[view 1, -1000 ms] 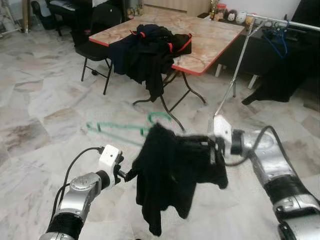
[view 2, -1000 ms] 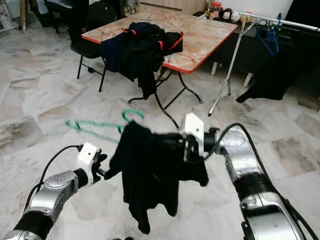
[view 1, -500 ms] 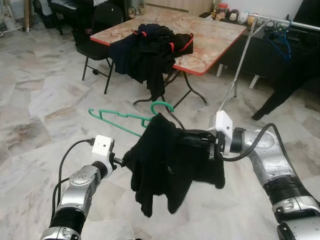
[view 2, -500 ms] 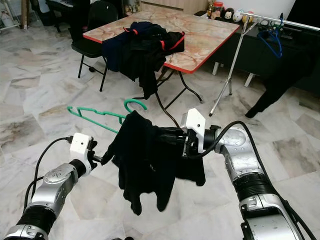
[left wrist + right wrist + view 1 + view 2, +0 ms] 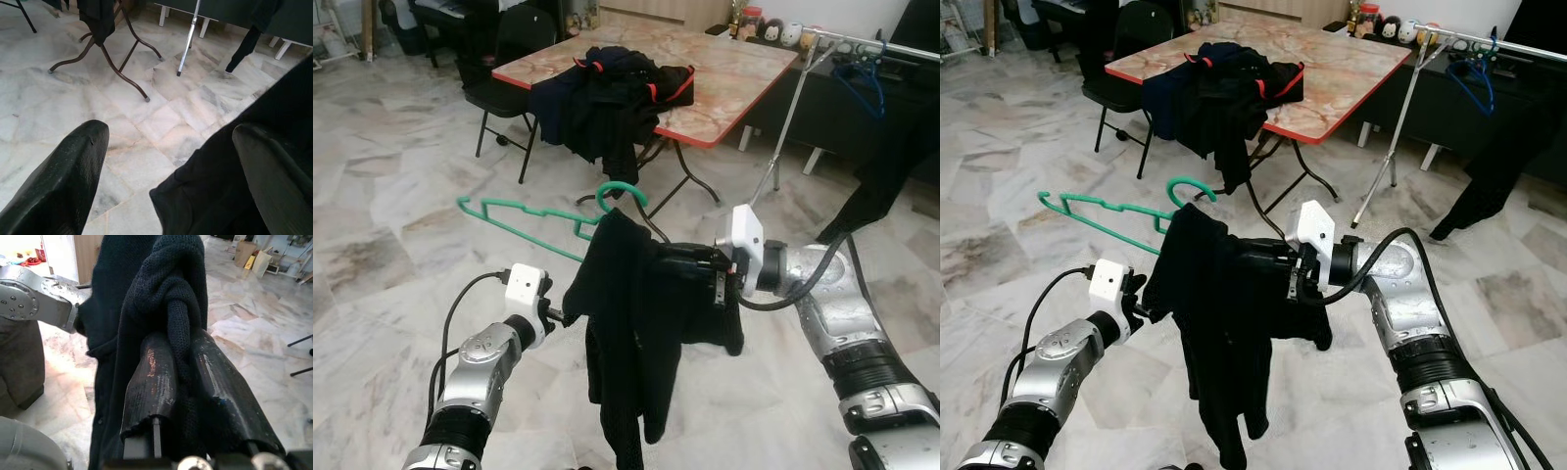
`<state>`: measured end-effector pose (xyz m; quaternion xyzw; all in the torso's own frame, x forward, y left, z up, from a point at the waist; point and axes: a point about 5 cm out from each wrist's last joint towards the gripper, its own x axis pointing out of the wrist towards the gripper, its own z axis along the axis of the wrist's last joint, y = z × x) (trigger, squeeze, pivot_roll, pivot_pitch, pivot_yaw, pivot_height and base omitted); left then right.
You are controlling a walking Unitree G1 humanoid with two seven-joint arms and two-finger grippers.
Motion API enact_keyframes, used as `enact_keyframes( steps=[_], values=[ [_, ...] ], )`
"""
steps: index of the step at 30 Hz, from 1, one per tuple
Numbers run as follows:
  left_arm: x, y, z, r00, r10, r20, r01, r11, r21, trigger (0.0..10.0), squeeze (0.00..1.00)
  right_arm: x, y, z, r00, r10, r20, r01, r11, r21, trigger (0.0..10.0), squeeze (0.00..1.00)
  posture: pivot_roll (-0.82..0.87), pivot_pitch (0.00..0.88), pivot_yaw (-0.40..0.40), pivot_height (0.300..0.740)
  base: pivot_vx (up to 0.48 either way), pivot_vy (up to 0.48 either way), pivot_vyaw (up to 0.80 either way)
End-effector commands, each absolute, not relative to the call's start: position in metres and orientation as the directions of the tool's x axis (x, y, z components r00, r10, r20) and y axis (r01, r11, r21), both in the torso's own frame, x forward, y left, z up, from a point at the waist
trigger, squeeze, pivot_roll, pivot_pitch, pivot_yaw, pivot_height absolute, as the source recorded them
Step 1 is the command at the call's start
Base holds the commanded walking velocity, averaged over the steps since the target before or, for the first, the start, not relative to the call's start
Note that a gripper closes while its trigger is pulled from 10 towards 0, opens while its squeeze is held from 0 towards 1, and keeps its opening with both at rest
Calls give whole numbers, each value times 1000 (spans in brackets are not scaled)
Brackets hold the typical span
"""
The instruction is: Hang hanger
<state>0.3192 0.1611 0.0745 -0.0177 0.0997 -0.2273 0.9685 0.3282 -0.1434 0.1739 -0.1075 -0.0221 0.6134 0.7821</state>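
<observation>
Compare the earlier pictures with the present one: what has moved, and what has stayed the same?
The green hanger has risen and come out further to the robot's left of the black garment, which now hangs longer. The right hand stays shut on the garment; the left hand stays beside it, open. The table with its clothes is unchanged.

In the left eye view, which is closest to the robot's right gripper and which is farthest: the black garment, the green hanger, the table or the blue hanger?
From the right gripper:
1. Black garment, pinched in its fingers.
2. Green hanger, to the left, under the garment's top.
3. Table, behind, across the floor.
4. Blue hanger, far back on the right, on the rail.
</observation>
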Motion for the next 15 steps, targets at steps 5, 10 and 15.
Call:
enact_keyframes(
  steps=[5, 10, 15],
  values=[
    [321, 156, 80, 868, -469, -162, 462, 883, -83, 10000, 1000, 324, -137, 185, 216, 974, -67, -954, 196, -225, 10000, 0, -139, 0, 0, 740, 0, 0, 0],
    [321, 150, 85, 852, -508, -127, 500, 861, -89, 10000, 0, 319, -131, 184, 163, 984, -74, -966, 145, -214, 10000, 0, -137, 0, -1, 740, 0, 0, 0],
    [321, 146, 88, 837, -536, -110, 530, 844, -82, 10000, 0, 317, -129, 183, 153, 985, -79, -969, 134, -208, 10000, 0, -137, 0, -1, 740, 0, 0, 0]
  ],
)
